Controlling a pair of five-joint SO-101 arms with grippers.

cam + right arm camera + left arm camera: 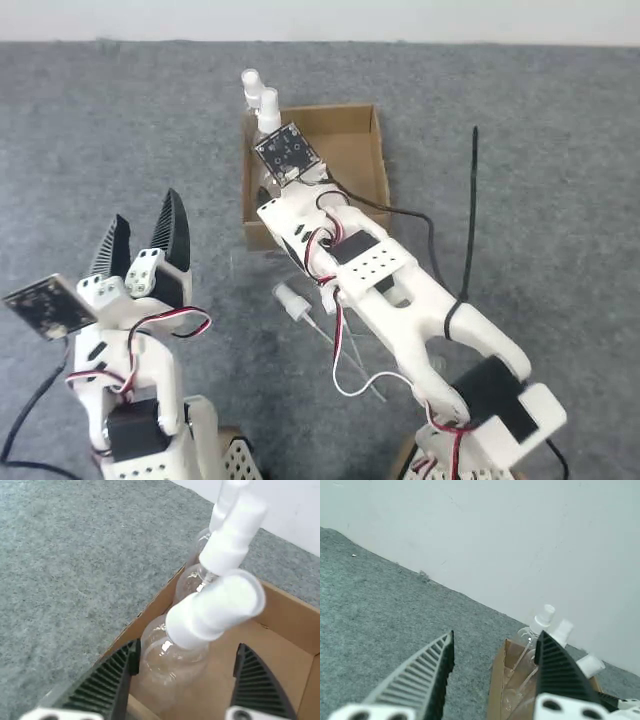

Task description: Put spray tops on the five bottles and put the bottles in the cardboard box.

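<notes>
Grey carpet (pixel 100 130), cardboard box (pixel 378 150) corner: right gripper (pixel 187 650) spread astride a bottle (pixel 162 657); off-centre lift could snag its spray top (pixel 215 607), toppling it.

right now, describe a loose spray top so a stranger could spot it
Find the cardboard box on the grey carpet. On its near side, between the two arms, lies a white spray top with a thin tube. Unlike the tops in the box, it sits on no bottle.

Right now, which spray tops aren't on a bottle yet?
The two spray tops lying flat on the grey carpet, outside the cardboard box, with their thin tubes bare. The other tops sit upright on bottles in the box.
</notes>
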